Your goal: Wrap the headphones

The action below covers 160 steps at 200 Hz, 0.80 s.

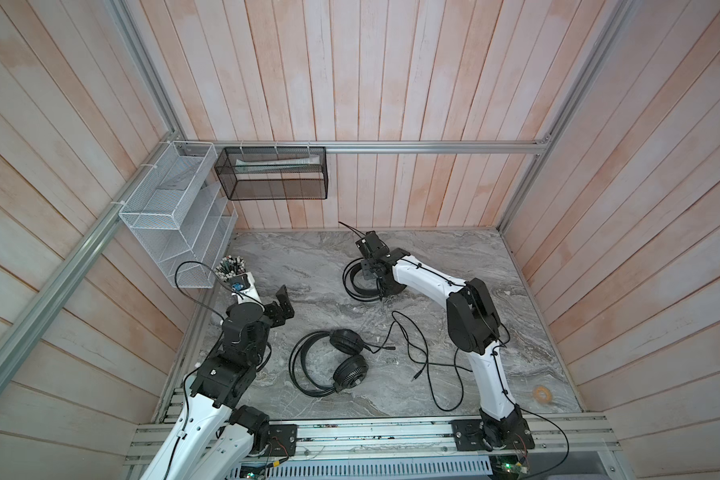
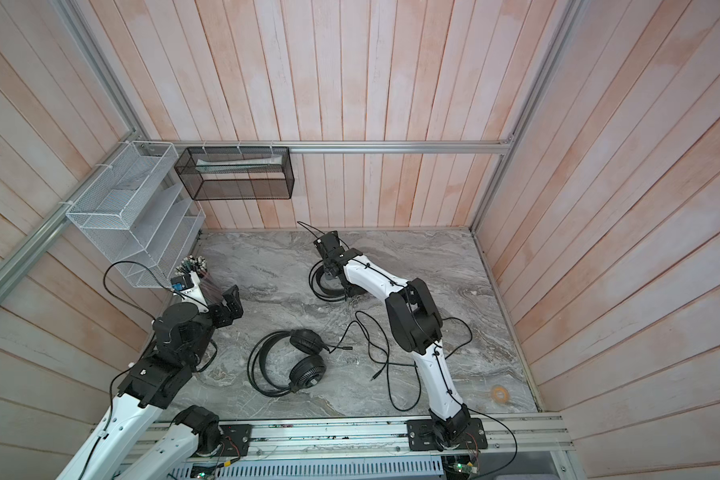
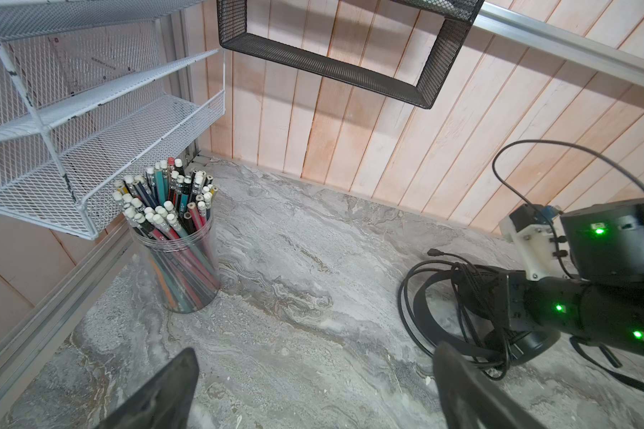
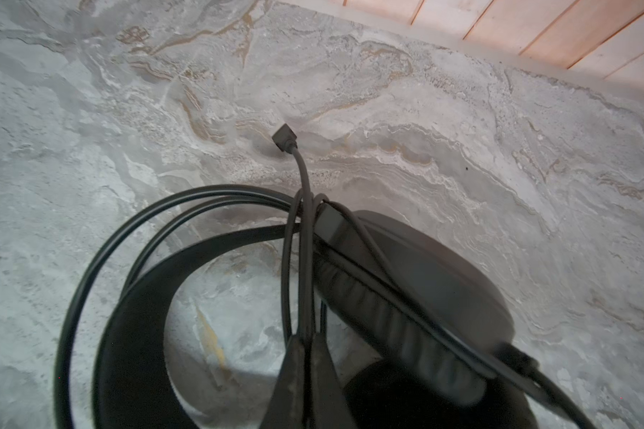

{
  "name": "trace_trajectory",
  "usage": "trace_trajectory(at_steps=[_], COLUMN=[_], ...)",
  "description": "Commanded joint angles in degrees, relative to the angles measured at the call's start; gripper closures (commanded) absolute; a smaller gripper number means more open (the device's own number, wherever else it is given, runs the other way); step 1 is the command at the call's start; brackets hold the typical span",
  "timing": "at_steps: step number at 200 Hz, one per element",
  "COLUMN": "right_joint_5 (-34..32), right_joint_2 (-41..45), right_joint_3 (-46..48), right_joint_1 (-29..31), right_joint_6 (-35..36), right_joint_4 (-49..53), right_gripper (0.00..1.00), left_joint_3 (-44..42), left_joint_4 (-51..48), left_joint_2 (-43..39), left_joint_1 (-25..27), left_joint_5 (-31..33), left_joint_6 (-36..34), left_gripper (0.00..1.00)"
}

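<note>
Right gripper (image 4: 305,340) pinched on thin cable (image 4: 301,178) of headset (image 4: 424,278) near bench (image 1: 300,257) back edge. Left gripper (image 1: 285,305) wide, empty. Cable likely limp, slippery; headset light. Best hold near plug (image 4: 284,137).

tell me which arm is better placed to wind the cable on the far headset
Right. The right gripper is shut on the cable directly over the far headset. The left gripper hangs open and empty near the pencil cup, away from it.
</note>
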State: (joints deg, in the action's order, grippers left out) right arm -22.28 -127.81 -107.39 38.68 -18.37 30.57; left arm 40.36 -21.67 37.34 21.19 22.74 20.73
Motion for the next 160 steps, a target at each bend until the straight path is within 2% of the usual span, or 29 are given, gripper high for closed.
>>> trace_trajectory(at_steps=[1,44,70,92,97,101,109,112,116,129,133,142,144,160], right_joint_5=[-1.4,-0.1,0.9,1.4,1.7,1.7,2.0,2.1,2.1,3.9,4.4,6.0,6.3,9.4], right_joint_2=[-1.1,-0.4,1.4,5.7,6.7,7.6,9.3,9.9,10.8,14.3,15.7,19.1,20.2,28.1], right_joint_3=[-1.3,-2.3,-4.4,-4.7,-4.6,-4.5,-4.2,-4.1,-3.8,-1.4,0.0,4.0,5.1,15.3], right_joint_1=[-0.9,-1.6,-1.7,-1.6,-1.6,-1.7,-1.6,-1.7,-1.7,-1.6,-1.6,-1.6,-1.6,-1.6], right_joint_6=[0.3,1.1,1.4,1.2,1.2,1.3,1.2,1.0,0.8,0.2,-0.2,-0.9,-1.2,-1.9], right_joint_4=[1.5,2.5,4.7,5.1,5.3,5.4,5.7,5.9,6.0,5.3,4.8,2.5,1.8,-4.9], right_gripper=[0.92,0.72,0.64,0.38,0.36,0.30,0.27,0.21,0.19,0.17,0.08,0.04,0.00,0.01], left_joint_3=[-0.6,-0.6,-0.6,-0.5,-0.5,-0.4,-0.5,-0.4,-0.5,-0.2,0.1,1.5,2.0,4.7], left_joint_4=[0.1,0.0,0.0,0.0,0.0,-0.1,-0.3,-0.2,-0.2,-0.7,-1.1,-3.8,-4.1,-9.9], left_joint_2=[0.6,0.9,1.1,1.5,1.5,1.6,1.7,1.7,1.7,2.1,2.3,3.4,3.6,6.1], left_joint_1=[0.3,0.4,0.4,0.4,0.4,0.4,0.4,0.5,0.4,0.4,0.4,0.4,0.4,-0.3], left_joint_5=[-0.9,-0.9,-0.9,-0.7,-0.6,-0.6,-0.5,-0.5,-0.5,-1.1,-1.3,-2.3,-2.8,-7.8], left_joint_6=[-0.7,-0.7,-0.8,-0.7,-0.7,-0.6,-0.3,-0.2,-0.1,0.6,1.1,3.5,4.0,8.4], left_gripper=[0.01,0.02,0.01,0.01,0.01,0.01,0.01,0.01,0.02,0.01,0.01,0.01,0.01,0.01])
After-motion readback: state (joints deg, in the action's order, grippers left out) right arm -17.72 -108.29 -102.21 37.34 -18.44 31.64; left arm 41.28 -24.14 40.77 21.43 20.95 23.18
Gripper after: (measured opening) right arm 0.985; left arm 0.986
